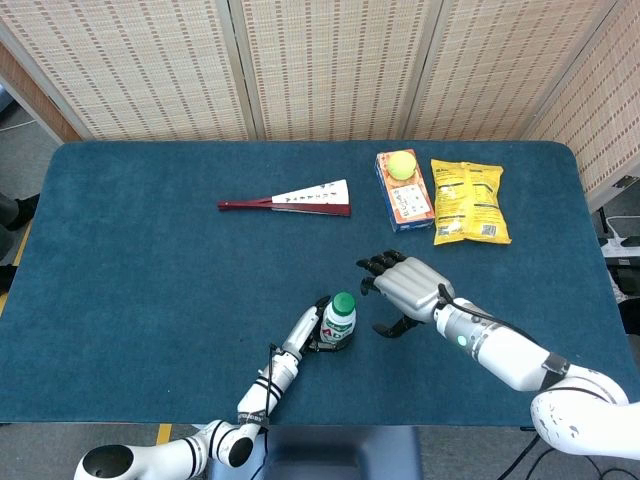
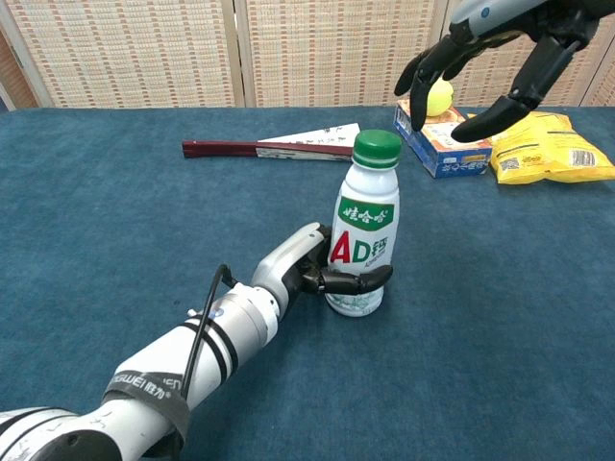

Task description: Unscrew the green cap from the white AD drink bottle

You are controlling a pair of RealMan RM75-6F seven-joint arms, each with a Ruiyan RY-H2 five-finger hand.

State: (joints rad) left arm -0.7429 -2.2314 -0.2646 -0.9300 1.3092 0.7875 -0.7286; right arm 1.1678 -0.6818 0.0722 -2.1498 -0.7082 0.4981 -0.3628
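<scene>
The white AD bottle [image 2: 363, 250] stands upright near the table's front edge, its green cap [image 2: 377, 149] screwed on top. In the head view the bottle [image 1: 338, 325] shows its cap [image 1: 343, 302] from above. My left hand [image 2: 312, 269] grips the bottle low on its body, fingers wrapped round the base. That left hand [image 1: 316, 330] sits just left of the bottle in the head view. My right hand [image 1: 400, 288] hovers open to the right of the cap, fingers spread and curved. From the chest camera the right hand [image 2: 500, 58] is above and right of the cap, not touching it.
A folded paper fan [image 1: 290, 199] lies at the back centre. A box [image 1: 404, 196] with a yellow-green ball [image 1: 401, 164] on it and a yellow snack bag [image 1: 467, 201] sit at the back right. Woven screens stand behind the table.
</scene>
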